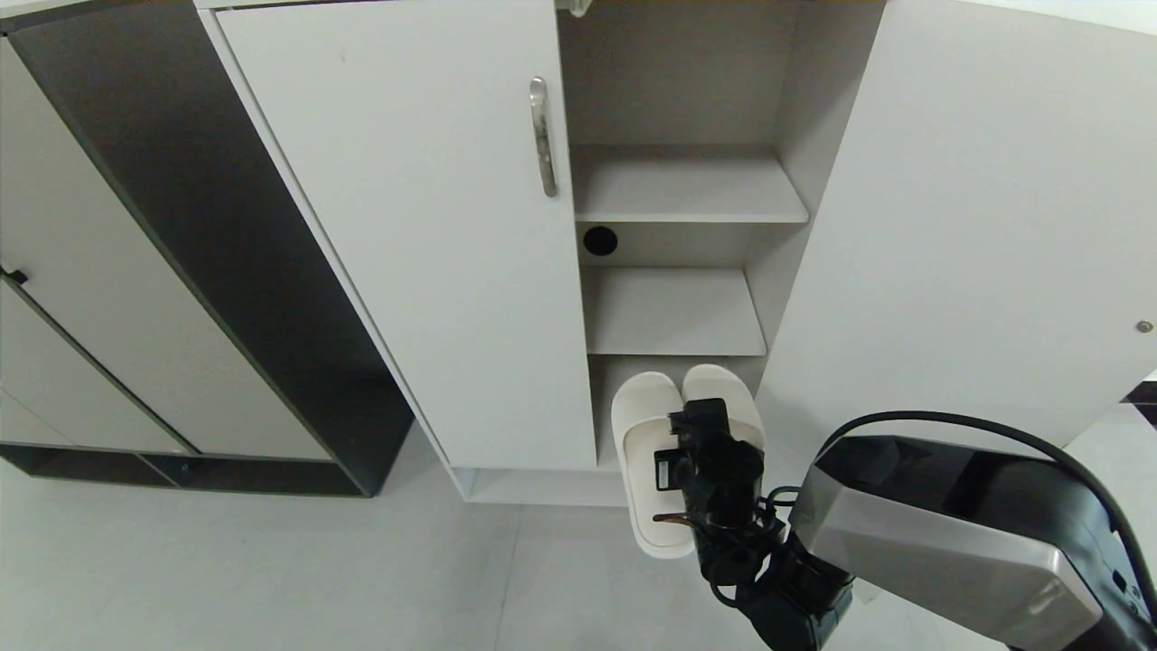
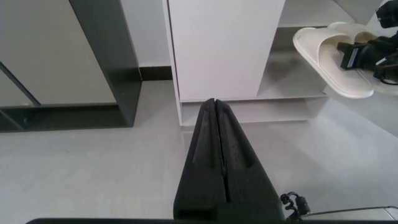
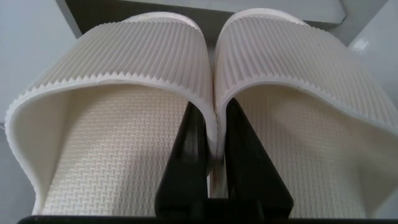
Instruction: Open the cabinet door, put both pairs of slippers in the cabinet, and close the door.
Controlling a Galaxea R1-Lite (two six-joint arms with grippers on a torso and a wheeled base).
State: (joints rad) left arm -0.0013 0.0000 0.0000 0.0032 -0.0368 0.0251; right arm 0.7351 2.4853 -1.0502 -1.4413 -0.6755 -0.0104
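Cream ribbed slippers (image 3: 143, 74), one pair, hang in the right tool (image 3: 214, 134), which is clamped on the two inner strap walls pressed together. Toes point at the cabinet (image 1: 795, 108), at the mouth of its bottom compartment; the right-hand door (image 1: 958, 226) stands open. Likely light, soft rubbery foam: it flexes, is textured so not slippery, and is not fragile. Pinching both inner edges carries the pair as one, though heels may sag. Left tool (image 2: 215, 109) is closed on nothing, above the floor (image 2: 93, 168).

The slippers (image 3: 124, 81) look matt ribbed foam; the cabinet door (image 1: 407, 226) is smooth matt board, its handle (image 1: 542, 136) shiny metal.
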